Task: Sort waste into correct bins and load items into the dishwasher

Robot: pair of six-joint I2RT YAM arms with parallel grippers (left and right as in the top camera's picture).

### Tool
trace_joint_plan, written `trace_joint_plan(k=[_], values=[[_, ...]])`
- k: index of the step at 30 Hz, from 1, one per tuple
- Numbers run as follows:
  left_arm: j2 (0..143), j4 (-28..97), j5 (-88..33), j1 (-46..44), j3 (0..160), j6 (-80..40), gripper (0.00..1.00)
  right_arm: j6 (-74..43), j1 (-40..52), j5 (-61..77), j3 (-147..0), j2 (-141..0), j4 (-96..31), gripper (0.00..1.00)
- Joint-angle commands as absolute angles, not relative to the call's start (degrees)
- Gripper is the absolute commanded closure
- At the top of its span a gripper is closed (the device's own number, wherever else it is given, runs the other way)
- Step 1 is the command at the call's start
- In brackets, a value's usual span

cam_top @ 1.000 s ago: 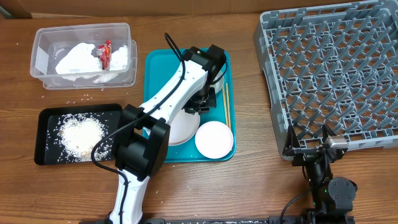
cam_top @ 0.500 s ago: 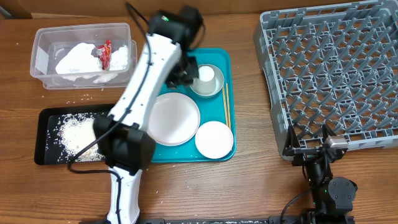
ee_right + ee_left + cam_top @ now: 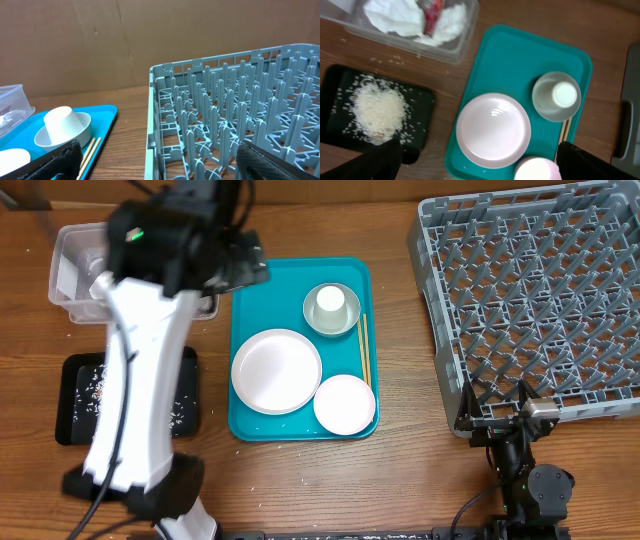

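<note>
Surface: brown wooden table [image 3: 400, 475], cardboard wall [image 3: 75, 40]. My white arm [image 3: 140, 360] half-hides clear plastic tub [image 3: 66, 280] left of teal rectangular tray [image 3: 290, 280]. My left claw [image 3: 480, 167], right claw [image 3: 160, 160] gape, empty.

Left claw [image 3: 477, 155] spread wide, right claw [image 3: 160, 162] likewise

L arm [image 3: 148, 355]: white links, blk joints, blk cable, green LED | R arm [image 3: 532, 480]: blk | fingers [image 3: 280, 162]: blk
</note>
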State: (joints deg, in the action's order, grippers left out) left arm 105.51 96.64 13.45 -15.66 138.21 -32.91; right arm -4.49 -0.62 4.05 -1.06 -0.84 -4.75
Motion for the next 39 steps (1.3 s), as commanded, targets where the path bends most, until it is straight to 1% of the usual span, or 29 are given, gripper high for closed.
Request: trace_joint_plan(k=[1, 9, 13, 18, 23, 25, 28, 31, 34, 36, 39], values=[[102.7, 96.8, 18.6, -11.8, 139.0, -34.2, 0.0, -4.4, -0.4, 3.7, -0.5, -0.3, -4.6, 0.0], [103.2, 96.8, 18.1, 1.7, 138.5, -35.1, 0.0, -4.4, -0.4, 3.7, -0.5, -0.3, -4.6, 0.0], [103.6, 96.8, 14.1, 7.2, 137.7, -34.7, 0.0, -4.4, -0.4, 3.7, -0.5, -0.3, -4.6, 0.0], [103.7, 96.8, 14.4, 10.9, 137.7, -34.6, 0.0, -4.4, -0.4, 3.7, -0.5, -0.3, -4.6, 0.0], [103.7, 96.4, 20.3, 14.4, 137.7, -35.8, 0.0, -4.4, -0.4, 3.7, -0.5, -0.3, -4.6, 0.0], [103.8, 96.2, 19.0, 16.7, 137.7, -38.8, 0.0, -4.4, -0.4, 3.6, -0.5, -0.3, -4.6, 0.0], [103.8, 96.1, 13.6, 20.1, 137.7, -41.3, 0.0, -4.4, -0.4, 3.1, -0.5, -0.3, -4.6, 0.0], [103.8, 96.8, 9.0, 22.4, 137.7, -41.3, 0.0, -4.4, -0.4, 3.0, -0.5, -0.3, -4.6, 0.0], [103.8, 96.8, 9.0, 22.9, 137.7, -41.1, 0.0, -4.6, -0.4, 3.2, -0.5, -0.3, -4.5, 0.0], [103.8, 96.8, 8.9, 22.9, 137.7, -41.1, 0.0, -8.0, -0.4, 8.2, -0.5, -0.3, -2.0, 0.0], [103.8, 96.8, 8.9, 22.9, 137.7, -41.1, 0.0, -18.7, -0.4, 22.6, -0.5, -0.3, 1.9, 0.0]])
